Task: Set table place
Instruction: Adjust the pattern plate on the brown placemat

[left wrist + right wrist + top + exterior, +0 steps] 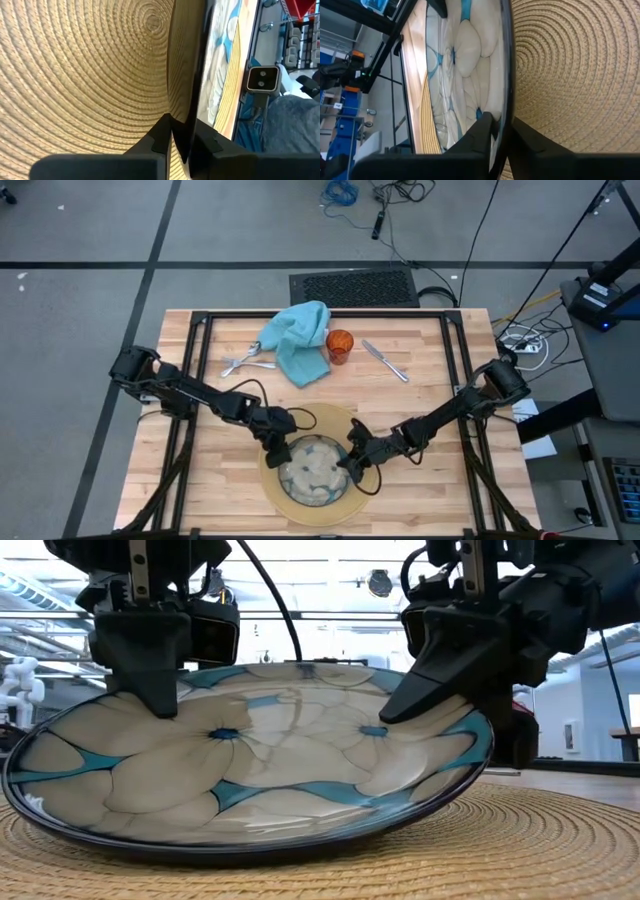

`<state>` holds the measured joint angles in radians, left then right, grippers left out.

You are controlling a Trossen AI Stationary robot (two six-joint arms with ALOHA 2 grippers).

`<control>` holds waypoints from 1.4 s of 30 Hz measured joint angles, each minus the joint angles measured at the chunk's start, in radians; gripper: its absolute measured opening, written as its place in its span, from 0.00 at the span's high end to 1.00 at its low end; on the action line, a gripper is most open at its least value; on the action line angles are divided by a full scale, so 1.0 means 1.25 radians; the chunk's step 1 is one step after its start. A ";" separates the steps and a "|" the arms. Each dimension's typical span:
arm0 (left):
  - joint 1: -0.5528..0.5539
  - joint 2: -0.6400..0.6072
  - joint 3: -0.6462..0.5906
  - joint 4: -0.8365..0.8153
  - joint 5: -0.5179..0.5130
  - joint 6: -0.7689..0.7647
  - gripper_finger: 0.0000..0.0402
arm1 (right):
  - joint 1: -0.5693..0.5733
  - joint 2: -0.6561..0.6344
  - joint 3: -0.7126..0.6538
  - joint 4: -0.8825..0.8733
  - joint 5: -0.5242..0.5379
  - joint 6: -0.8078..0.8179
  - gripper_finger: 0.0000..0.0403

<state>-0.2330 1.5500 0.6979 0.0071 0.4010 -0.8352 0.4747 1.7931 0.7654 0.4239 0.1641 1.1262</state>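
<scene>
The patterned glass bowl (312,468) is over the round tan mat (330,420) at the table's near middle. In the low view the bowl (250,770) is tipped, its inside facing the near edge and its low near rim at the mat (520,840). My left gripper (281,450) is shut on the bowl's left rim. My right gripper (352,462) is shut on its right rim. The teal napkin (298,340), orange cup (339,346), fork and spoon (245,361) and knife (385,361) lie on the far half of the table (220,480). My left gripper pinches the bowl's left rim (188,115), one finger inside the bowl (206,142) and one outside on the mat side (159,137). It comes slanting down from the table's left. The bowl is tipped; I cannot tell whether its near rim (230,845) rests on the mat. My right gripper pinches the bowl's right rim (505,107), one finger inside the bowl (479,132) and one outside on the mat side (527,137). It comes slanting down from the table's right. The right rim (478,755) stands above the mat.
Black frame rails (195,380) run along the table's left and right sides. Bare wood lies to the left and right of the mat. A white camera box (262,80) stands at the near edge.
</scene>
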 joint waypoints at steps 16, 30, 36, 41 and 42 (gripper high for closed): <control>-0.005 0.000 -0.001 -0.007 -0.020 0.018 0.94 | 0.000 0.000 -0.002 -0.005 -0.015 -0.014 0.89; -0.005 0.003 -0.007 -0.056 -0.045 0.048 0.72 | 0.004 -0.031 -0.004 -0.069 -0.018 -0.030 0.65; -0.005 0.003 -0.006 -0.049 -0.051 0.047 0.63 | 0.003 -0.032 -0.005 -0.063 -0.010 -0.030 0.64; -0.004 0.003 -0.005 -0.049 -0.051 0.047 0.61 | 0.005 -0.032 -0.005 -0.063 -0.005 -0.031 0.64; -0.004 0.003 -0.005 -0.052 -0.051 0.047 0.61 | 0.005 -0.032 -0.004 -0.063 -0.005 -0.031 0.64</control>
<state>-0.2379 1.5532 0.6922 -0.0575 0.3370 -0.7767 0.4816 1.7535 0.7601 0.3456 0.1575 1.0878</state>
